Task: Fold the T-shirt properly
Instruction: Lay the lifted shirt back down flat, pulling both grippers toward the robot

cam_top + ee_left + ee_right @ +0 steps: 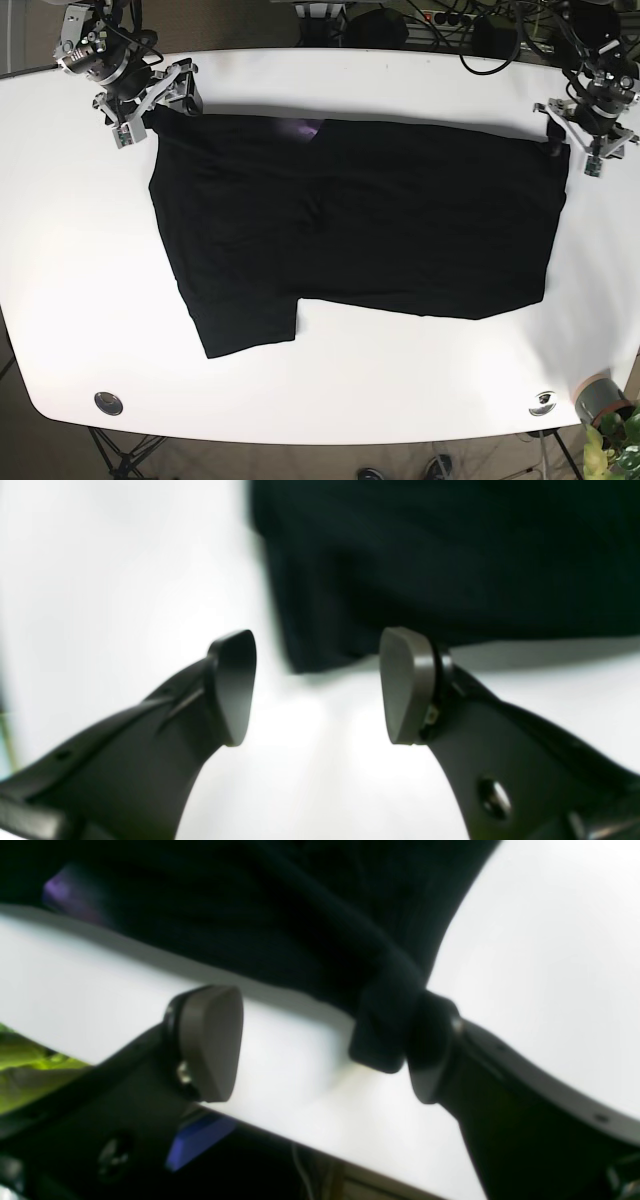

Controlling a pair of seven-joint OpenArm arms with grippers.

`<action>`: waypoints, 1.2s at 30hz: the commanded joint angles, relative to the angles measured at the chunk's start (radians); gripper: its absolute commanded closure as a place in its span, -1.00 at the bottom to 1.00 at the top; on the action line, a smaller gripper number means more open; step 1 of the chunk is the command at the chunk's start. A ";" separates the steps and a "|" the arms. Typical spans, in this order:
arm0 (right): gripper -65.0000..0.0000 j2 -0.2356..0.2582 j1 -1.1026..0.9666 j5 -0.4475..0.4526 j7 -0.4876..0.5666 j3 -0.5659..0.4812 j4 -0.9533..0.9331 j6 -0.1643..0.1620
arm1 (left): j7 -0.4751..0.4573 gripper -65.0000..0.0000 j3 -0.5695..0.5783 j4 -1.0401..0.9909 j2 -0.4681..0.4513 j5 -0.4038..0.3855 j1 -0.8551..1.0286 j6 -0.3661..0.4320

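A black T-shirt [350, 220] lies folded in half lengthwise on the white table [80, 280], with one sleeve sticking out at the front left. My right gripper [150, 105] is at the shirt's far left corner. In the right wrist view it [320, 1045] is open, and a folded bit of black cloth [380, 1035] rests against one fingertip [425, 1065]. My left gripper [570, 140] is at the shirt's far right corner. It [317, 685] is open in the left wrist view, and the shirt's corner [310, 650] lies just beyond the gap between its fingers.
A purple patch [300, 128] shows at the shirt's far edge. Two round metal discs [107, 403] [543, 402] sit in the table's front corners. A pot [600, 400] stands off the front right edge. Cables [480, 40] run behind the table.
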 commanded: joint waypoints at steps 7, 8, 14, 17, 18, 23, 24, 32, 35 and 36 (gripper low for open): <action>-0.45 -0.004 0.086 0.003 0.016 0.031 0.015 0.080 | -0.019 -0.13 -0.032 0.029 -0.015 -0.121 -0.072 0.005; -0.45 -0.004 0.104 0.001 0.013 0.031 0.013 0.078 | -0.019 -0.13 -0.018 0.028 -0.015 -0.109 -0.095 0.005; -0.45 -0.012 0.161 0.001 0.013 0.026 -0.034 0.077 | -0.023 -0.13 0.094 -0.008 0.014 0.020 -0.192 0.005; -0.40 -0.013 0.179 0.001 0.013 0.024 -0.081 0.077 | -0.023 -0.13 0.124 -0.055 0.020 0.072 -0.229 0.005; -0.30 -0.013 0.190 0.001 0.013 0.023 -0.105 0.077 | -0.025 -0.13 0.135 -0.083 0.031 0.084 -0.238 0.005; 0.10 -0.013 0.212 0.001 0.013 0.023 -0.194 0.077 | -0.028 -0.13 0.138 -0.167 0.042 0.098 -0.249 0.005; 0.12 -0.013 0.212 0.001 0.013 0.023 -0.200 0.077 | -0.034 -0.13 0.138 -0.178 0.042 0.100 -0.249 0.005; 0.15 -0.029 0.130 0.003 0.013 0.023 -0.193 0.078 | -0.091 -0.13 0.138 -0.198 0.037 0.101 -0.172 0.005; 0.15 -0.033 0.089 0.001 0.014 0.023 -0.193 0.084 | -0.092 -0.13 0.137 -0.189 0.023 0.098 -0.134 0.005; 0.15 -0.033 0.075 0.001 0.017 0.023 -0.194 0.086 | -0.092 -0.13 0.137 -0.192 0.019 0.097 -0.118 0.005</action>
